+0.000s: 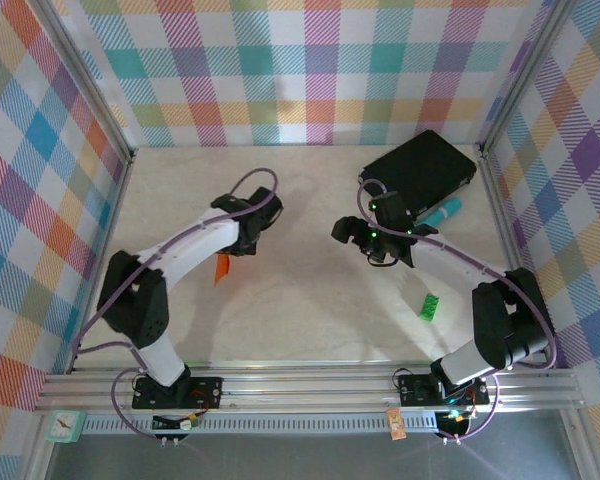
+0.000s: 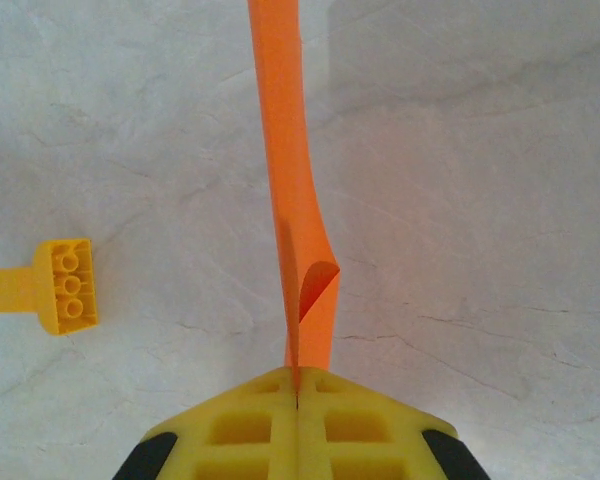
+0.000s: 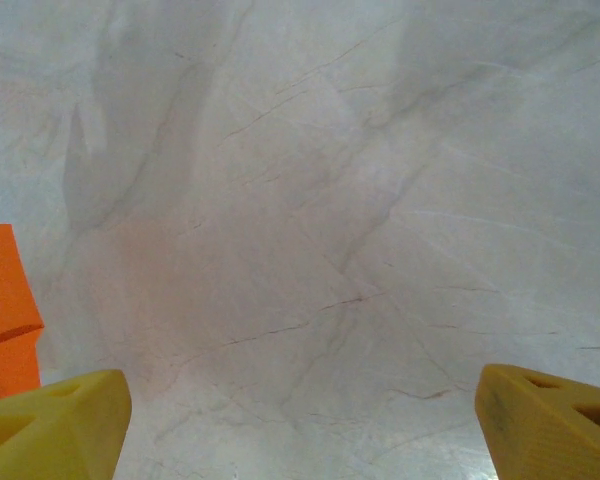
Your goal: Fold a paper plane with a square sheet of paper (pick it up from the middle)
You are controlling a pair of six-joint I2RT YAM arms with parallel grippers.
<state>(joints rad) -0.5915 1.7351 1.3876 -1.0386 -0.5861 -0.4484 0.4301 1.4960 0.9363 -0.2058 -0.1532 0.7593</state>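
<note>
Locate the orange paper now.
The orange paper is clamped in the shut left gripper, left of table centre in the top view, a yellow block nearby.

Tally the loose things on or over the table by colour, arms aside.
Orange: 1, folded paper, pinched in the left gripper
Black: 1, pad
Teal: 1, tube
Green: 1, green block
Yellow: 1, yellow block
Total: 5
</note>
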